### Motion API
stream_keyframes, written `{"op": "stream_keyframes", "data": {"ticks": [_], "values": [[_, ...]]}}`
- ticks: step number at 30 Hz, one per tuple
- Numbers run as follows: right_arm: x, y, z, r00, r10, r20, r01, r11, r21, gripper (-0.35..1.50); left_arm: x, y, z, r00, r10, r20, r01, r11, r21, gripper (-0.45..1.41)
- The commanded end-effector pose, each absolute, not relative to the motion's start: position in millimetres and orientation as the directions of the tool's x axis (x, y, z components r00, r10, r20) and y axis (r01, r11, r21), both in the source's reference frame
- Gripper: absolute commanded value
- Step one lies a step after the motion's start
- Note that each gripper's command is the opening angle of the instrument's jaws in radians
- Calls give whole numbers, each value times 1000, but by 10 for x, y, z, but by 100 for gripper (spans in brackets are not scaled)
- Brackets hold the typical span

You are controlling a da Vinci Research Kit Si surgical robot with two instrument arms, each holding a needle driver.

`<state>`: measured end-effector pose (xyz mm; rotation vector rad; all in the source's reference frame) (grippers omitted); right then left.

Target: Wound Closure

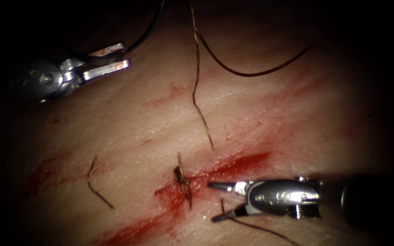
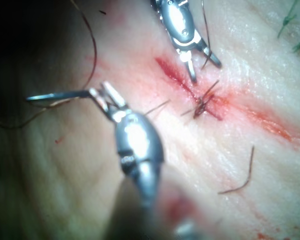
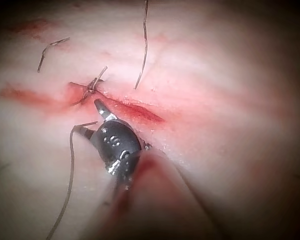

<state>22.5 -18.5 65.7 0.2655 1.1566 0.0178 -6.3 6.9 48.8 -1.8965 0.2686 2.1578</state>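
Here, needle tight in left tool, curve up-right, off tissue; right tool agape.

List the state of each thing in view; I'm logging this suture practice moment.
Left tool: jaws shut on the needle near one end.
Needle: held, out of the tissue.
Right tool: jaws open, holding nothing, right of the knot.
Knot: tied across the cut.
Cut: unclosed right of the knot.
Cut end of thread: loose, left of the knot.
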Motion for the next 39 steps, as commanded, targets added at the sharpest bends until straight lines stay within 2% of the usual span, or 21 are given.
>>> {"op": "stream_keyframes", "data": {"ticks": [1, 4, 5, 6, 7, 8, 13, 30, 39], "values": [[235, -192, 663, 403, 151, -902, 124, 968, 218, 115, -68, 68, 494, -116, 69, -991, -309, -951, -31, -45], [237, -193, 665, 404, 154, -902, 134, 965, 225, 111, -68, 68, 494, -116, 69, -991, -309, -951, -31, -45], [236, -193, 665, 399, 154, -904, 144, 963, 228, 94, -68, 68, 494, -116, 69, -991, -309, -951, -31, -45], [235, -193, 665, 392, 154, -907, 160, 959, 232, 66, -68, 68, 494, -116, 69, -991, -309, -951, -31, -45], [234, -194, 665, 384, 156, -910, 177, 955, 239, 1, -68, 68, 494, -116, 69, -991, -309, -951, -31, -45], [234, -193, 665, 382, 172, -908, 181, 950, 256, -35, -68, 68, 494, -116, 69, -991, -309, -951, -31, -45], [230, -197, 660, 457, 215, -863, 157, 935, 317, -35, -67, 68, 494, -115, 69, -991, -308, -951, -31, -45], [186, -212, 616, 478, 225, -849, 148, 932, 330, -35, -26, 52, 522, -143, 89, -986, -322, -946, -39, -45], [182, -245, 580, 483, 214, -849, 191, 921, 340, -35, -10, 49, 547, -155, 106, -982, -337, -940, -48, -45]]}}
